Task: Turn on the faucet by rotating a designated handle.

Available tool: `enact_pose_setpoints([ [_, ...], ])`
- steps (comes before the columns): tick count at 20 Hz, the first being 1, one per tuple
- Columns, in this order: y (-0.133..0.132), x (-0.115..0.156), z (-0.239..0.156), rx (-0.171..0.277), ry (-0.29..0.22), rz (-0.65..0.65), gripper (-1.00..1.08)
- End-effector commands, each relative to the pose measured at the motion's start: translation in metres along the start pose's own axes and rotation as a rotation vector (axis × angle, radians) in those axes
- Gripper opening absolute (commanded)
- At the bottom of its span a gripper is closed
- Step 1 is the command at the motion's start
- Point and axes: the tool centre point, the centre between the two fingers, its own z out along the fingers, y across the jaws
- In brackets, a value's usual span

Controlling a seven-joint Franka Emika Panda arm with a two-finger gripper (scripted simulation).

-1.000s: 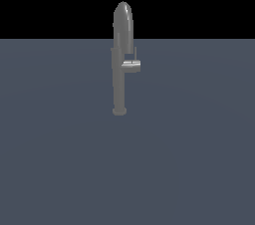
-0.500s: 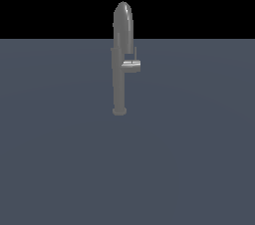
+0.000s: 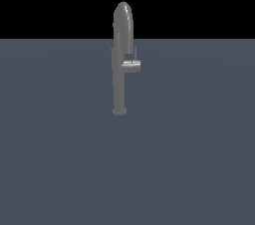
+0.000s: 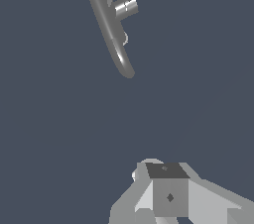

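Note:
The faucet [image 3: 119,82] is a tall slim grey column with a small round base and a rounded arched top, standing alone on the dark grey surface. Its handle [image 3: 132,65] is a short cylindrical stub jutting toward the exterior view's right, with a thin rod rising from it. The wrist view looks down on the faucet [image 4: 106,20] and the handle [image 4: 125,6] from a distance. Only grey blocky parts of my gripper [image 4: 168,191] show there, well apart from the faucet, and how its jaws stand is unclear. The exterior view does not show the arm.
A flat dark grey surface [image 3: 189,159] spreads around the faucet, with a black background behind it. No other objects show.

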Motion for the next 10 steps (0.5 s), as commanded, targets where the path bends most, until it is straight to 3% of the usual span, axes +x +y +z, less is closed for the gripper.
enact_pose_setpoints([
  [1,-0.004,0.012,0.001,0.025,-0.036,0.029,-1.00],
  [10,-0.017,0.059,0.008,0.129,-0.180,0.143,-1.00],
])
